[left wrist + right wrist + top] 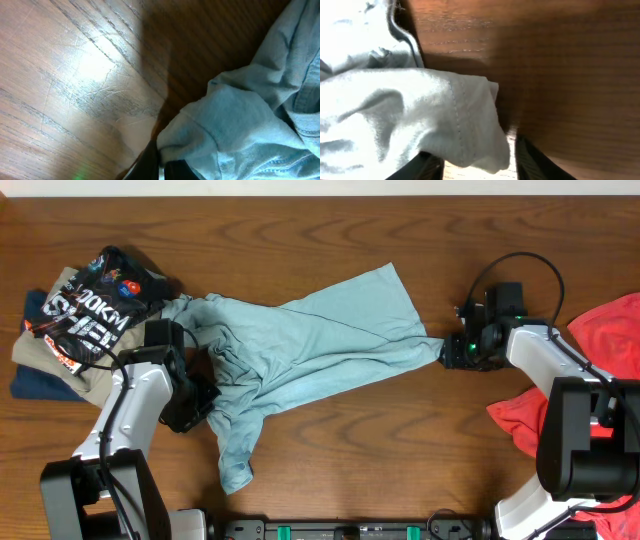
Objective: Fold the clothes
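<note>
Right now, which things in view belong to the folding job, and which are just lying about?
Job: pale blue-grey T-shirt; left gripper and right gripper at the T-shirt's ends.
Lying about: coral-red garment; pile of clothes, far left, black printed one on top.

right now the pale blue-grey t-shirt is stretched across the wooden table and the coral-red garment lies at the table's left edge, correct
Not quite: the coral-red fabric garment lies at the right edge of the brown wooden table, not the left, as the overhead view shows. The pale blue-grey short-sleeved fabric T-shirt is indeed stretched across the table.
</note>
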Controlling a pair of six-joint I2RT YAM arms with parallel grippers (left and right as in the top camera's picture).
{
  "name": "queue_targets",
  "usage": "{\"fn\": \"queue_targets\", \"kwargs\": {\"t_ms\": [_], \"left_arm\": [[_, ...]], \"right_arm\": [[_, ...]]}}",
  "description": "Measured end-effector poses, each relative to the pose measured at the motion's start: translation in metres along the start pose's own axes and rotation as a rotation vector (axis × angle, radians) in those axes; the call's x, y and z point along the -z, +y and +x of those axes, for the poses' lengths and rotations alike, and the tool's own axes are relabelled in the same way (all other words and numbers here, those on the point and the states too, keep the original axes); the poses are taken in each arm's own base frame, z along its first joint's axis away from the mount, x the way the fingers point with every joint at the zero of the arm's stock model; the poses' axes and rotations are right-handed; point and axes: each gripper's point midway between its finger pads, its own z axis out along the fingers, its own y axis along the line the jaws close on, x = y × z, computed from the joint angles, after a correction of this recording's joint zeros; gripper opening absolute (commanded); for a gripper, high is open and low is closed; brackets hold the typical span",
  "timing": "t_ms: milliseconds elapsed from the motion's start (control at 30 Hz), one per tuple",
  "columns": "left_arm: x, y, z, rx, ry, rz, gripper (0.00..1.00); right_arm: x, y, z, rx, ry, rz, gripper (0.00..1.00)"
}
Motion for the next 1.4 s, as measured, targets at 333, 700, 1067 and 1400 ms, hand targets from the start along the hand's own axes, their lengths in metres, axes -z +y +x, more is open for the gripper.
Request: {"fn": "queue_targets", "kwargs": {"t_ms": [333,700,1067,1400], "left_arm": [[0.000,0.000,-0.001,0.000,-0.002,0.002,0.06],[0.000,0.000,0.000,-0.009,0.002,-0.001,0.06],[0.000,0.004,0.008,-0.009,0.033,-0.014,0.22],[0.003,0.021,0.032,-0.001,0.131,-0.085,0.79]], "right_arm": [[-0.001,0.004,0.011,-0.021,0.045,-0.025,0.01],[0.043,-0.012,0.065,-0.205,0.345,-0.034,0.01],[0.072,-0.041,0.046,-0.283,0.301,-0.036,0.01],[0.070,-0.038,0.049,-0.262,0.313,-0.038,0.01]]}}
